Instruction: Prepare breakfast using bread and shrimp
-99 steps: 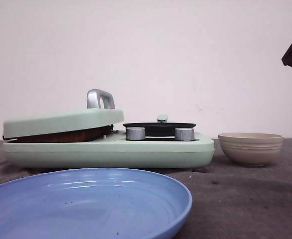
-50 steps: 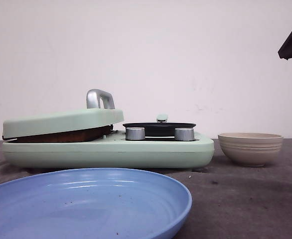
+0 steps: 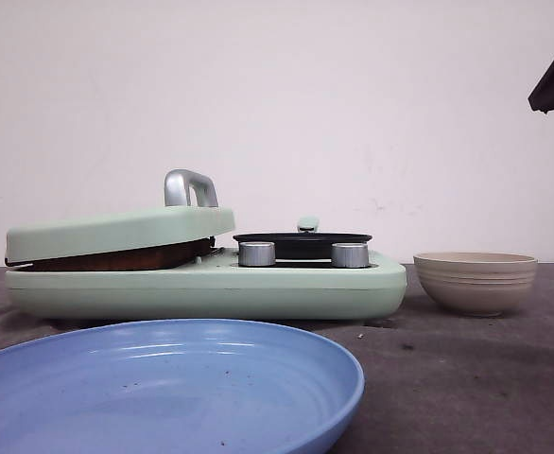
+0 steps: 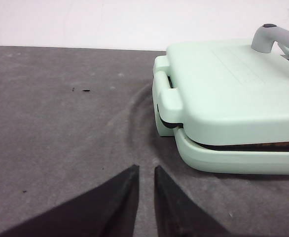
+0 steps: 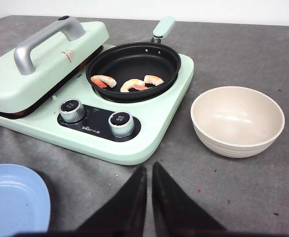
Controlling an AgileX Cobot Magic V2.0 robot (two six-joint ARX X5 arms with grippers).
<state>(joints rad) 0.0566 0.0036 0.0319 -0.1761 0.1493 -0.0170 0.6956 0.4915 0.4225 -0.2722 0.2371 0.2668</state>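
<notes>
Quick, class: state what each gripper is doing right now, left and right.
Left gripper: nearly shut, holding nothing, over the grey table cover.
Right gripper: nearly shut, holding nothing.

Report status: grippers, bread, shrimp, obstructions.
Left gripper and right gripper nearly shut, empty. Bread not visible; press lid down. Three shrimp in black pan. Nothing blocking.

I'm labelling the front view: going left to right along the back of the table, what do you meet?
Hinged lid with its metal handle → black pan behind two knobs → beige bowl. All but the bowl sit on the green cooker.
</notes>
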